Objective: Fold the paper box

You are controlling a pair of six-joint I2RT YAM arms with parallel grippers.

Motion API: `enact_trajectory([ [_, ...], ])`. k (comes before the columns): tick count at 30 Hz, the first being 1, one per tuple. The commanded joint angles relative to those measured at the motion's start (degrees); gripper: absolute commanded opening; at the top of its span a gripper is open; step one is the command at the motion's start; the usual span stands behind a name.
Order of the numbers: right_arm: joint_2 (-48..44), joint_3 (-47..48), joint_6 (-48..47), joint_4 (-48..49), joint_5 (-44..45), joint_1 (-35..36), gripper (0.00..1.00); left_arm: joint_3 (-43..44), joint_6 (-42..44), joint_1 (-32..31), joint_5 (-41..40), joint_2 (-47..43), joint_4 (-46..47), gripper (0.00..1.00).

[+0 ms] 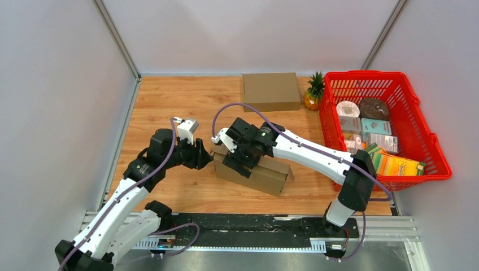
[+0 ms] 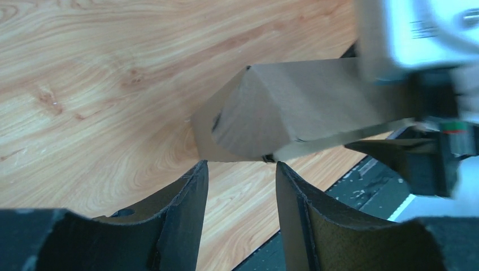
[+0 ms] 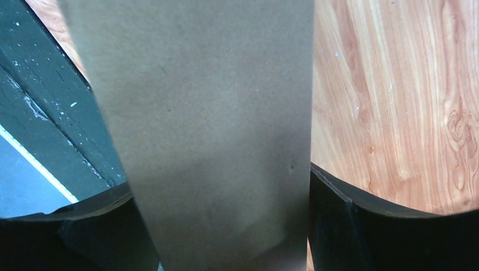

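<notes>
Paper box (image 1: pixel 265 172) sits on the table (image 1: pixel 169 101) left of the red basket (image 1: pixel 367 74), body looks squared up. Right tool (image 3: pixel 219 178) opens across it. Left tool (image 2: pixel 242 169) spread, empty, at the end away from the basket; that flap (image 2: pixel 206 138) looks untucked.

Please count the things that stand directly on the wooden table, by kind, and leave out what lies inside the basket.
Cardboard boxes: 2, the paper box between the arms and a closed box at the far edge
Pineapple: 1
Red basket: 1
Total: 4
</notes>
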Motion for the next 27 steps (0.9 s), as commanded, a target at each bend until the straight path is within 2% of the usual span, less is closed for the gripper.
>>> enact_trajectory([
  [1,-3.4,0.7,0.4,2.8,-0.6,-0.7,0.80,3.3,3.9,-1.6,-3.9,3.2,3.6,0.56],
  [8,-7.8,0.2,1.5,3.3,0.5,-1.1,0.91,4.5,5.4,-1.6,-4.7,4.6,5.6,0.56],
  [14,-10.5,-1.3,2.9,4.1,0.9,-1.4,0.93,5.6,5.5,-1.9,-1.7,6.9,6.3,0.51],
  [20,-10.1,-2.7,3.1,4.8,1.1,-1.5,0.93,7.3,5.8,-2.3,-1.6,7.9,6.0,0.38],
  [27,-9.6,-3.8,3.6,5.9,3.7,-1.5,0.94,9.5,6.3,-3.2,-2.7,8.1,5.1,0.13],
])
